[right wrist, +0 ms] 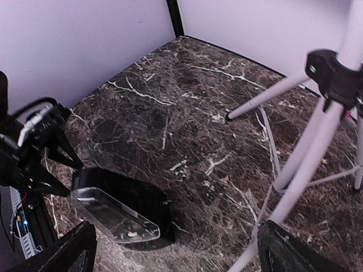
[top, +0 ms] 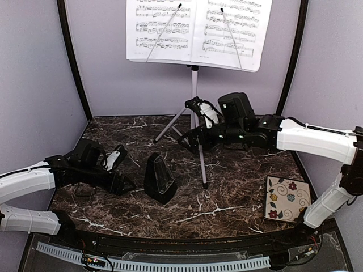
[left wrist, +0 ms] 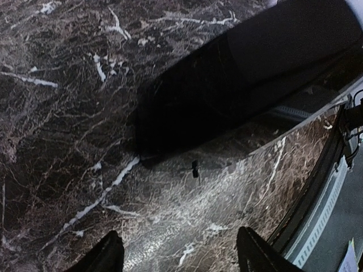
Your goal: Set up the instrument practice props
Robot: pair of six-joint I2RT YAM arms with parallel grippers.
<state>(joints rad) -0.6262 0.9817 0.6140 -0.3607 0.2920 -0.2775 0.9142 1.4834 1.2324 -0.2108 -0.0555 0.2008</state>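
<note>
The white music stand's silver pole [top: 194, 85] rises at the back, with two printed music sheets [top: 161, 28] [top: 232, 31] covering its desk. Its tripod legs [right wrist: 300, 164] spread over the marble. The black pyramid metronome [top: 159, 178] stands mid-table; in the left wrist view the metronome [left wrist: 238, 85] is a big dark shape. My left gripper [top: 129, 170] is just left of it, open and apart from it, and the left gripper [left wrist: 181, 252] has only marble between its fingers. My right gripper [top: 194, 126] is open at the tripod. The right gripper [right wrist: 178, 249] has one leg running close inside its right finger.
A floral-patterned tile [top: 287, 198] lies flat at the near right corner. Lilac walls with black corner posts [top: 74, 62] close in the back and sides. A perforated cable rail [top: 153, 265] runs along the near edge.
</note>
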